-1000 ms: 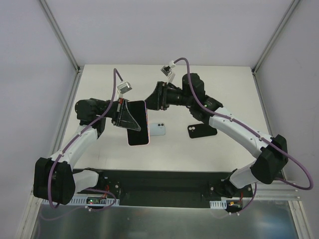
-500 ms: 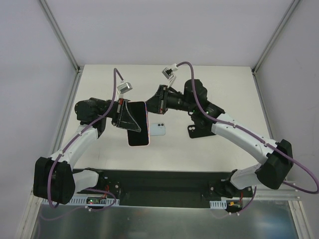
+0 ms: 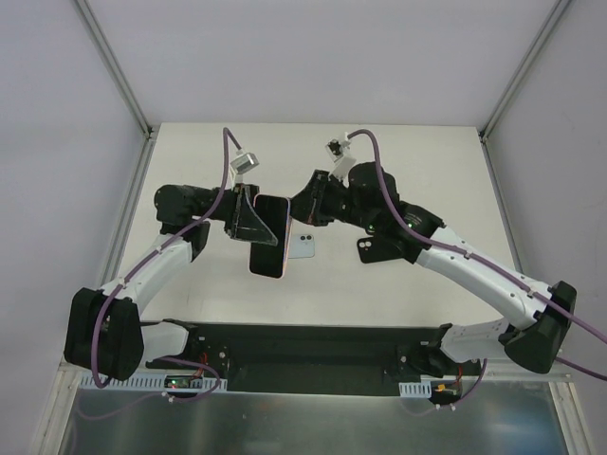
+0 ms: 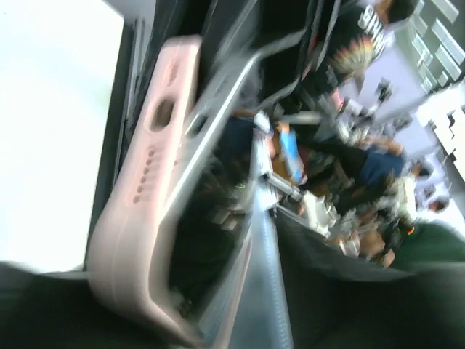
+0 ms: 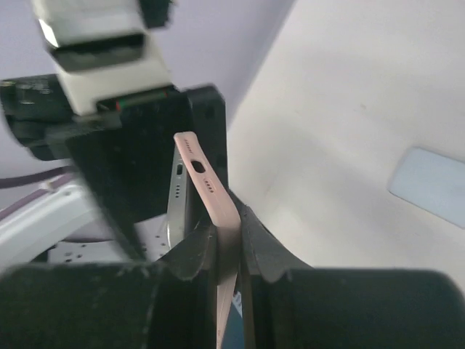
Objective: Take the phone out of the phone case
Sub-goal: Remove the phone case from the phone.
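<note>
The phone in its pink case (image 3: 270,239) is held in the air over the table's middle, tilted, screen towards the camera. My left gripper (image 3: 248,221) is opening at its left side. My right gripper (image 3: 296,207) meets its upper right edge. In the right wrist view my right gripper (image 5: 227,240) pinches the pink case's wall (image 5: 211,190), and the phone's silver edge (image 5: 176,200) stands apart from the case on the left. In the blurred left wrist view the pink case (image 4: 142,196) lies left of the phone's silver edge (image 4: 218,123).
A light blue phone-shaped slab (image 3: 302,246) lies on the white table just right of the held phone and also shows in the right wrist view (image 5: 429,185). A black case with camera holes (image 3: 377,248) lies further right, under the right arm.
Both grippers and the phone have shifted slightly right. The right wrist has turned and its fingers now clamp the pink case's edge, with the case pulled away from the phone there.
</note>
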`<action>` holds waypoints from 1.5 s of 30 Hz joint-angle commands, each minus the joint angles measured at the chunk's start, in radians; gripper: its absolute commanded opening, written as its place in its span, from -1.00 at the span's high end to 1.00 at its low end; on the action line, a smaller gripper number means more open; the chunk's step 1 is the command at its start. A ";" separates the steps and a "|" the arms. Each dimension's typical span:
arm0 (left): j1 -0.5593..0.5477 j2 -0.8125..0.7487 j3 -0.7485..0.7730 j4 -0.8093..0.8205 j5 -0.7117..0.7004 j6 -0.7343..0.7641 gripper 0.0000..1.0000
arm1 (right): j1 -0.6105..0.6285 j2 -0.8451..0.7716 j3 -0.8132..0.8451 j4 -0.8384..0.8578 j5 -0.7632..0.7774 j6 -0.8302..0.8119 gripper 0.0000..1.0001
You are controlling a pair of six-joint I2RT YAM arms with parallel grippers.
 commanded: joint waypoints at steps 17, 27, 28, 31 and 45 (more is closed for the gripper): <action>0.015 -0.062 0.068 -0.421 -0.280 0.464 -0.98 | -0.215 -0.016 -0.072 -0.524 0.312 -0.030 0.97; 0.015 -0.038 0.082 -0.608 -0.304 0.578 -0.98 | -0.290 0.025 0.022 -0.649 0.383 -0.119 0.97; 0.015 -0.038 0.082 -0.616 -0.306 0.580 -0.98 | -0.298 0.043 0.031 -0.668 0.389 -0.142 0.97; 0.015 -0.036 0.082 -0.627 -0.309 0.581 -0.98 | -0.309 0.102 0.071 -0.717 0.413 -0.176 0.97; 0.015 -0.081 0.082 -0.843 -0.364 0.685 -0.98 | -0.312 0.332 0.112 -0.768 0.473 -0.236 0.97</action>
